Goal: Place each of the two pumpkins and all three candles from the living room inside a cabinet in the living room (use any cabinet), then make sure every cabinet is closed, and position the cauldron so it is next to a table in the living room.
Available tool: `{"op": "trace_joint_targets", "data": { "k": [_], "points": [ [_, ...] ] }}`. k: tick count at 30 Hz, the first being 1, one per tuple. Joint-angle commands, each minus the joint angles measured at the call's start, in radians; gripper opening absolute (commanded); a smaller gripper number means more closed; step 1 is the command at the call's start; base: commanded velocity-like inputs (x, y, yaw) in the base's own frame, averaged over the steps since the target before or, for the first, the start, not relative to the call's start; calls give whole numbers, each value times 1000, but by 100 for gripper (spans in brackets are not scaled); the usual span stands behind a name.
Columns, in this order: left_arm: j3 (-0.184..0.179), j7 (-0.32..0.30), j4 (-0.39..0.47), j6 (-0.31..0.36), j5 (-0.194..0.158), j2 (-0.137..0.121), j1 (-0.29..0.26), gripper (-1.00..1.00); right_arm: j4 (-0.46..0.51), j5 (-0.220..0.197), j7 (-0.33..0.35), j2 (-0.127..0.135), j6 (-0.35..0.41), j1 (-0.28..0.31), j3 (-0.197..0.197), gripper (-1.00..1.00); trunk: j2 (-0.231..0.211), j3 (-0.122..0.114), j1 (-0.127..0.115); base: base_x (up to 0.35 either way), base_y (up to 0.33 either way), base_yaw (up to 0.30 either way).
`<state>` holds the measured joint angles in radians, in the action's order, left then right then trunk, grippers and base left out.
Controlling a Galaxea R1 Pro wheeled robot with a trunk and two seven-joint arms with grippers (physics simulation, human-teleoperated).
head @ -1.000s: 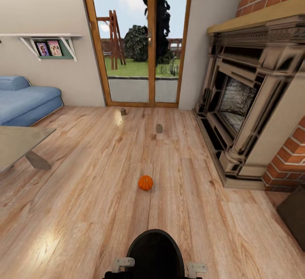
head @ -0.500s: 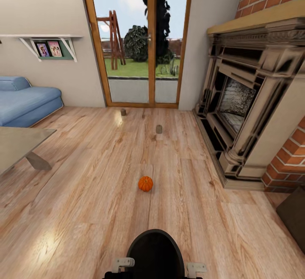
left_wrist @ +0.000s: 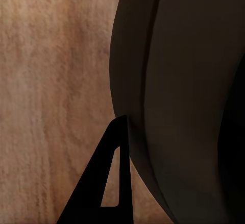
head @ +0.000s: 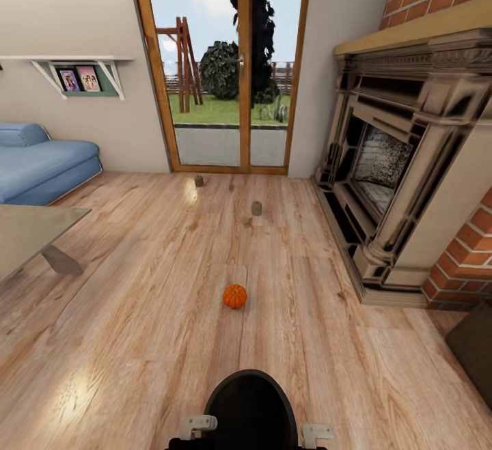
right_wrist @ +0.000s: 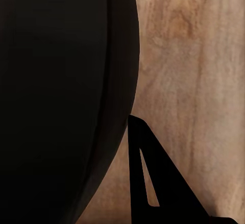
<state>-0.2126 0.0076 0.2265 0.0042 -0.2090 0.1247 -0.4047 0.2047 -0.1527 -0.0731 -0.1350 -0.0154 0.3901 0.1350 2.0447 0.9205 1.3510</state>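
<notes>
Barely anything has shifted over the last second: the whole head view just nudged a hair, so that's the camera and not the stuff on the floor. One pumpkin (head: 234,296) sits alone on the wood floor (head: 137,341) straight ahead of the dark cauldron held at the robot's front, well apart from everything else. Two candles are further off toward the glass door (head: 239,95): the nearer candle (head: 256,208) roughly in line with the pumpkin, the far candle (head: 199,180) close to the door frame. My guess is the pumpkin is light and rigid, but round and ribbed, so it could roll or squirt out; I'd pinch it across the widest part of the body, not by the stubby stem. The candles look like stiff little cylinders, easy to tip, so grab them around the sides. As for the pincers, each wrist view catches one dark finger, on the left gripper (left_wrist: 104,183) and the right gripper (right_wrist: 148,178), gripping the cauldron at its side, so I can't tell how far open either is. Both fingers touch the cauldron.
</notes>
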Motion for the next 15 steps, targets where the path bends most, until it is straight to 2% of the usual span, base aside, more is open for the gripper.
{"op": "trace_joint_targets", "data": {
  "k": [1, 12, 15],
  "points": [
    [-7, 2, -2, 0, -10, 0, 0, -100, 4, -5, -5, 0, -1, 1, 8, -100, 0, 1, 0, 0, 0, 0],
    [-7, -3, -1, 0, -10, 0, 0, -100, 4, -5, -5, 0, -1, 1, 8, -100, 0, 1, 0, 0, 0, 0],
    [-7, -3, -1, 0, -10, 0, 0, -100, 4, -5, -5, 0, -1, 1, 8, -100, -21, -9, -12, 0, 0, 0]
  ]
}}
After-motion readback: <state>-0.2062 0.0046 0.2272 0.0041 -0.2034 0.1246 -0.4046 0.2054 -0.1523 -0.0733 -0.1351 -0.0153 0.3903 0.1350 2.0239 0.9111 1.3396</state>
